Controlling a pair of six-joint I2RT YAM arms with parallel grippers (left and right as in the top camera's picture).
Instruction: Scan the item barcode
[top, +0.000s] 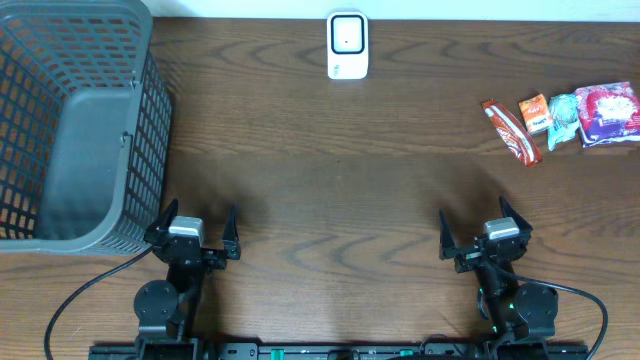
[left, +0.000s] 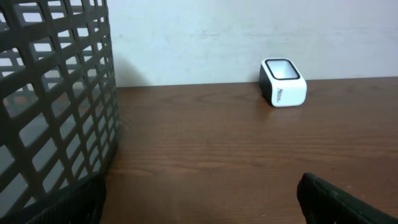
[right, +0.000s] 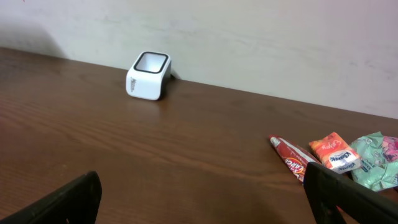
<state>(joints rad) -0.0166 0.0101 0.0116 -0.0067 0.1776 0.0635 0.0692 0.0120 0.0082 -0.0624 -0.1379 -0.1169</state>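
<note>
Left gripper (top: 200, 213) and right gripper (top: 474, 211) sit at near edge, jaws spread wide, holding nothing. Grey plastic mesh basket (top: 150, 150) left, bare floor showing. Foil snack packets (top: 560, 117) far right on table. White boxy barcode scanner (top: 347, 45) far centre.

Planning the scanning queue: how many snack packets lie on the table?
4, clustered at the table's far right: a red stick packet, an orange packet, a green packet, and a pink bag at the right end. Overlaps may hide more.
</note>
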